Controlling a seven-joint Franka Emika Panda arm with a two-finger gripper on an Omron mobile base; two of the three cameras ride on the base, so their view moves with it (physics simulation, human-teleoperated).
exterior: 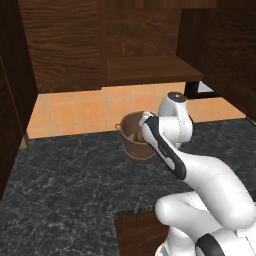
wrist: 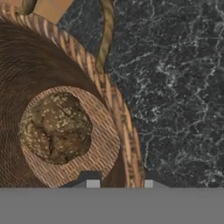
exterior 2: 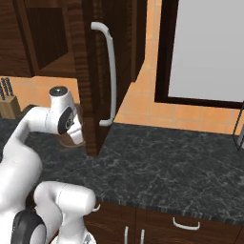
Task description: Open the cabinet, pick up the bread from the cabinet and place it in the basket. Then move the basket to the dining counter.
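Observation:
The bread (wrist: 56, 127), a lumpy brown round piece, lies on the woven bottom of the basket (wrist: 94, 72). My gripper (wrist: 120, 183) hangs just above the basket's edge. One fingertip (wrist: 92, 183) is inside the rim and the other is outside, over the black counter, and a gap shows beside the rim, so the gripper looks open. The basket (exterior: 131, 145) stands on the black speckled counter against the tiled wall, partly behind my arm. Above it the cabinet (exterior: 150, 70) is open, with a bare wooden shelf. Its door with the silver bar handle (exterior 2: 111, 71) is swung out.
The open cabinet door (exterior 2: 90, 95) juts over the counter just right of my wrist. A knife block (exterior 2: 7, 102) stands at the far left. Black speckled counter (exterior 2: 167, 167) stretches to the right below a dark-framed grey panel (exterior 2: 205, 47). Low drawers (exterior 2: 186, 224) run along the front.

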